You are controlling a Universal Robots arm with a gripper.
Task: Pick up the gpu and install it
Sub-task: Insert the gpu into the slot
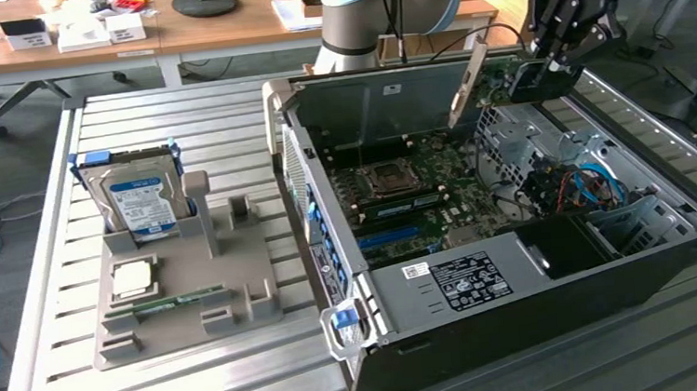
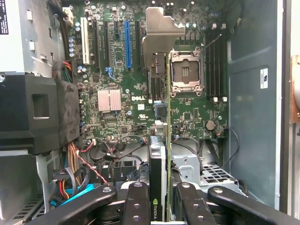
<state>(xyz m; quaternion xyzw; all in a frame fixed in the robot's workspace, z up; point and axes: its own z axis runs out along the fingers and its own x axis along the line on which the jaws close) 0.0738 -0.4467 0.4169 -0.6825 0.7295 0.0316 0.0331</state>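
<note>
Here, in the exterior view, a black robot arm hangs at about one o'clock over an open computer case that lies on its side on a slatted metal bench. Its jaws are part closed, pinching a graphics card by one end. The card hangs in the air above the far rim of the case, clear of the motherboard below it. At nine o'clock from the case, a hard drive stands in a grey holder.

In the wrist view, the camera looks straight down into the case. The graphics card is seen edge-on, a thin dark strip gripped between two black fingers, with its silver bracket at the end away from the jaws. Below it lie the motherboard, an open processor socket, a row of expansion slots including a blue slot, and loose cables near the jaws.

What could go wrong, as a judgement: the card is held by a narrow pinch at one end, so it could tilt or slip. The card lines up nearer the socket than the slots, so lowering it here could strike the exposed socket. The bracket could catch the case rim, and the cables could snag.
</note>
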